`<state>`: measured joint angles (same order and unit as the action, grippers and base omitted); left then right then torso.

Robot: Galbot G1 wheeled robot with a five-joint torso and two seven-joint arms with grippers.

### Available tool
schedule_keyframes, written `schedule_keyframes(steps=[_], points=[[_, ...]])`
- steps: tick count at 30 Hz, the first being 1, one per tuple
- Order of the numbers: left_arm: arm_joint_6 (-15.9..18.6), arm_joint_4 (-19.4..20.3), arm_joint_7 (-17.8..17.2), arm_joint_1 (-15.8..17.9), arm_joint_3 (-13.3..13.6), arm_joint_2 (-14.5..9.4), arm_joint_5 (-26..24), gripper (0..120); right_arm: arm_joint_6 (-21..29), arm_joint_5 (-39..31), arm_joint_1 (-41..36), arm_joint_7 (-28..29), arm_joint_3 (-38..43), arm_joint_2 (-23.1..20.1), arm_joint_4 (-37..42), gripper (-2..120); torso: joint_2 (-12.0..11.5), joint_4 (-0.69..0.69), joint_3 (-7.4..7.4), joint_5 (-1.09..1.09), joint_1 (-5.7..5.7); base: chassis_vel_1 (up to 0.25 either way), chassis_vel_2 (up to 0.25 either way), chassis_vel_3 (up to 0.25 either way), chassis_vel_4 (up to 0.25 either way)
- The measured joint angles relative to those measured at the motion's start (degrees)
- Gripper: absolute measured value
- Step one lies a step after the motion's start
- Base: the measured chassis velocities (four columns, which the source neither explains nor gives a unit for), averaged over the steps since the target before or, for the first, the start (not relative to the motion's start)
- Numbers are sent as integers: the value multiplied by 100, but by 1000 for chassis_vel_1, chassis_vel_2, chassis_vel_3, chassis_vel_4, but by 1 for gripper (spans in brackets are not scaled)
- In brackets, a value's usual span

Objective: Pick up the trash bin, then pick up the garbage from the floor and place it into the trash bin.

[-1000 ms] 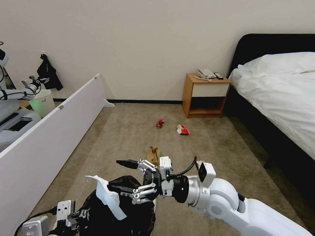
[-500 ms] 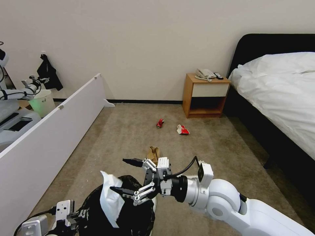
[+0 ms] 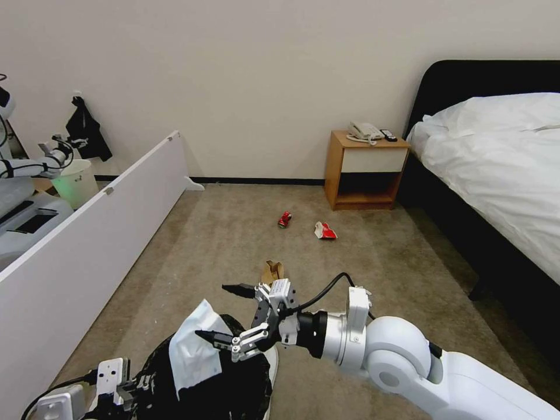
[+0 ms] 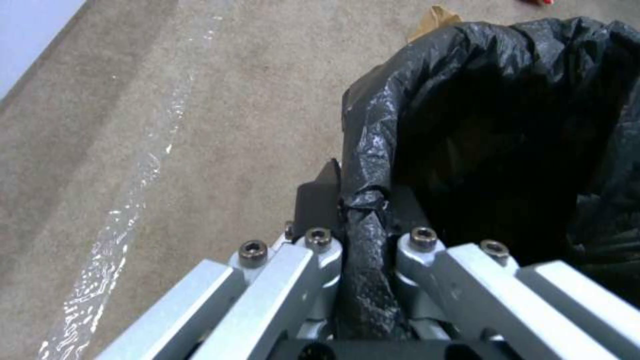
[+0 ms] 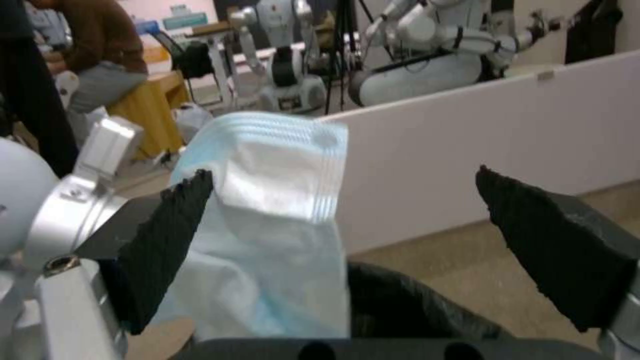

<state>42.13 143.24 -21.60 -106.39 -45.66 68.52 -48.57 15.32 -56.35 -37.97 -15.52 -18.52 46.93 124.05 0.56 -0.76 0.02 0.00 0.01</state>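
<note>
Right gripper (image 3: 224, 318) hovers at the far rim of the trash bin (image 3: 233, 385), jaws spread wide, gripping nothing; a white slipper (image 3: 195, 350) hangs against its lower finger, draped over the bin mouth, long axis roughly upright, most of it above the black liner. In the right wrist view the slipper (image 5: 267, 225) sits by one fingertip with the other finger well apart from it, so I read it as released and dropping in. Left gripper (image 4: 363, 240) is clamped on the bin's bagged rim, holding the bin low at the robot's left front. Floor (image 3: 373, 262) count: one brown paper bag (image 3: 272, 272) just beyond the right gripper, then one crushed red can (image 3: 284, 219) and one red-and-white wrapper (image 3: 325, 231) farther off toward the nightstand (image 3: 366, 172). Bag lies straight ahead of the right gripper, long axis pointing away from the robot; right arm is clearly the nearer one. Slipper, tissues, bottle: can't tell.
</note>
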Motion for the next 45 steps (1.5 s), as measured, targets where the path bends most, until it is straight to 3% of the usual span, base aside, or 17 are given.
schedule_keyframes(steps=[20,29,37,41,45], points=[[0,0,2,-1,14,24,15,4,280,256,-159,-6,-70,-196,35,100,0,0,0,0,0,0,0,0,0],[0,0,8,7,15,42,24,4,22,220,-350,-12,148,-167,56,100,0,0,0,0,0,0,0,0,0],[0,0,28,69,-15,107,145,4,-226,176,-1561,148,1612,-68,141,100,0,-2,0,1,0,0,0,0,0],[-1,0,74,108,-50,154,276,4,-262,373,-2317,414,2710,140,208,100,0,0,0,1,0,0,0,0,0],[-1,0,95,105,-89,178,356,4,-262,653,-2765,563,3243,249,229,100,0,0,0,1,0,0,0,0,0]])
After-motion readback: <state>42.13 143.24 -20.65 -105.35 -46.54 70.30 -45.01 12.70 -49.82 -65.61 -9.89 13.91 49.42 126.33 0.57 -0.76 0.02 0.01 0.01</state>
